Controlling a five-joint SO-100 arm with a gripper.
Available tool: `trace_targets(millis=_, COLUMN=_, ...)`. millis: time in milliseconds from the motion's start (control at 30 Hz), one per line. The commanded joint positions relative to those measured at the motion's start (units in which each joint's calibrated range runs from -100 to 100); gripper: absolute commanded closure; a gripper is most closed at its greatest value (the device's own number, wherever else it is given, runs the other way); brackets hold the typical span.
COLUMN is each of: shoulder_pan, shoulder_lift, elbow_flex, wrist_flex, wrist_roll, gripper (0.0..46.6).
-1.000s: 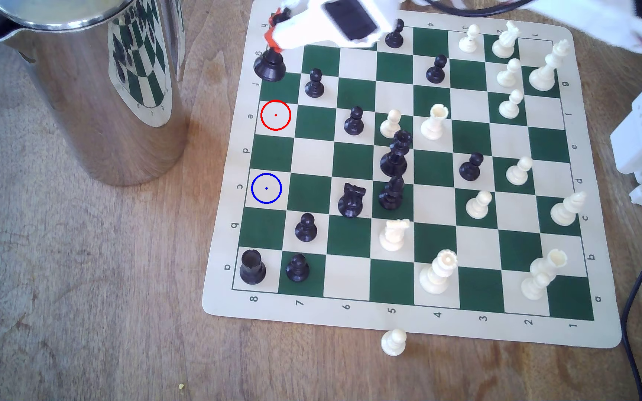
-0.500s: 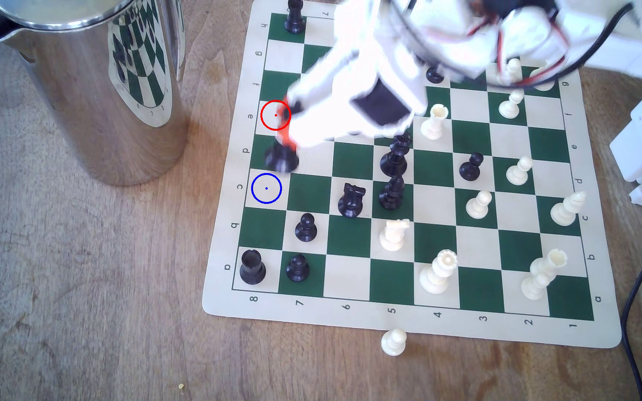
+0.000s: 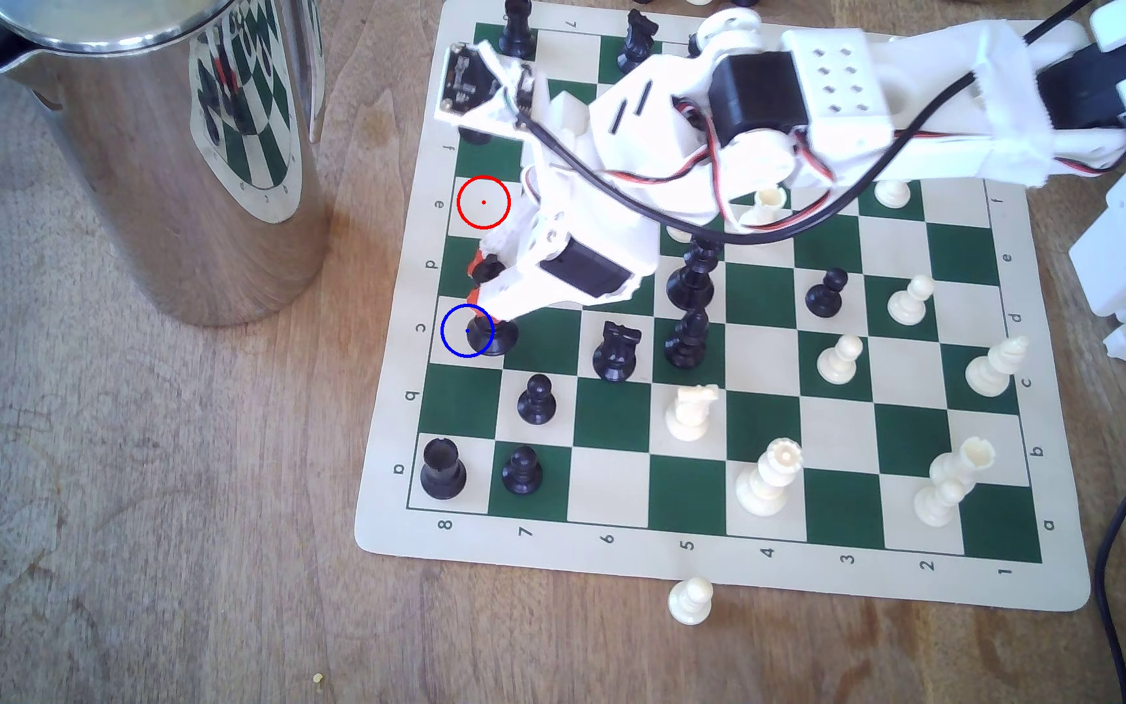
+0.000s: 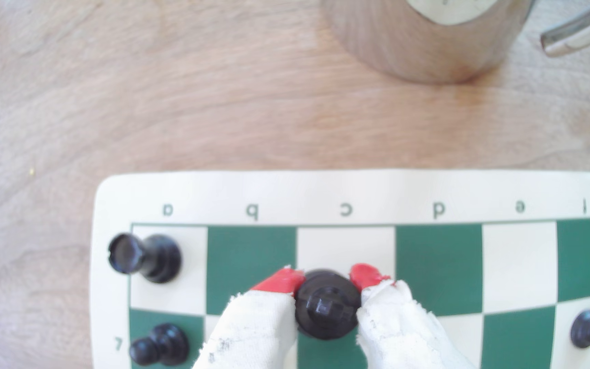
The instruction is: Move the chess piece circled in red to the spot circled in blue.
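Gripper (image 3: pixel 479 284) (image 4: pixel 327 280) is clamped on the king (image 3: pixel 494 336) (image 4: pixel 327 307), one red-tipped finger (image 4: pixel 279 280) on each side of the piece's upper body. In the wrist view the king sits squarely between the fingers, seen from above, with its head just behind the fingertips.

In the exterior view the king's base overlaps the right part of the blue ring marking the spot (image 3: pixel 459 332), on the cream square in row c at the board's (image 3: pixel 716 562) left edge. Whether the base touches the board cannot be told.

The red-ringed square (image 3: pixel 483 202) is two squares up the same column. A steel jug (image 3: pixel 161 149) stands on the table (image 3: pixel 140 508) to the exterior view's left of the board.
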Motion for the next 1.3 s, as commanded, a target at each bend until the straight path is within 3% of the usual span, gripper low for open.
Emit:
trace_targets(millis=0, shoulder_pan=0.45, shoulder_lift=-0.11, elbow_flex=-8.8, wrist_flex=-1.44, wrist_roll=0.73, gripper=46.4)
trace_targets(millis=433, shoulder_pan=2.09, shoulder_lift=6.34, elbow_flex=-15.51, wrist_flex=-3.32, wrist_roll=1.07, gripper=46.4)
trace_targets(millis=1267, shoulder_pan=1.23, shoulder_lift=6.42, elbow_flex=-14.78, wrist_flex=-2.17, wrist_roll=1.17, gripper=46.4)
